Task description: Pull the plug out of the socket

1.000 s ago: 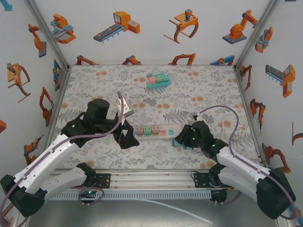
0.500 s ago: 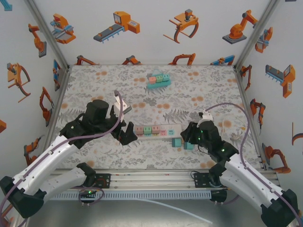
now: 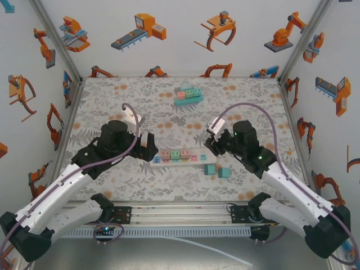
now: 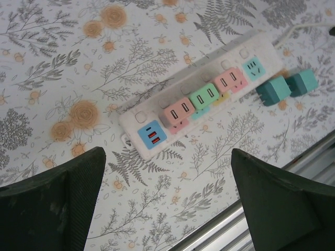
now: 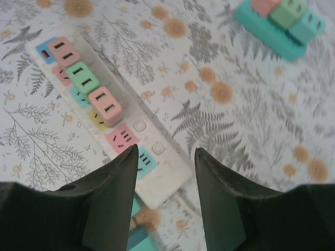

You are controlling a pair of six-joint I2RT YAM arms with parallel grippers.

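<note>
A white power strip (image 3: pixel 183 160) lies across the middle of the table. Three plugs sit in it: pink (image 4: pixel 180 109), green (image 4: pixel 205 95) and pink (image 4: pixel 230 81). Its right-hand pink socket (image 5: pixel 123 138) and teal socket (image 5: pixel 145 160) are empty. Two loose teal plugs (image 3: pixel 210 169) (image 3: pixel 224 172) lie on the table just in front of the strip's right end. My left gripper (image 3: pixel 149 149) (image 4: pixel 166 151) is wide open by the strip's left end, holding nothing. My right gripper (image 3: pixel 215 148) (image 5: pixel 166 149) hovers over the strip's right end, jaws apart and empty.
A second, teal power strip (image 3: pixel 188 97) (image 5: pixel 277 23) carrying several coloured plugs sits at the back of the table. The strip's white cable (image 4: pixel 301 29) runs off to the right. A metal rail (image 3: pixel 180 216) borders the near edge.
My right gripper has lifted away from the two teal plugs and moved back, over the strip's right end. My left gripper has shifted back a little, beside the strip's left end.
</note>
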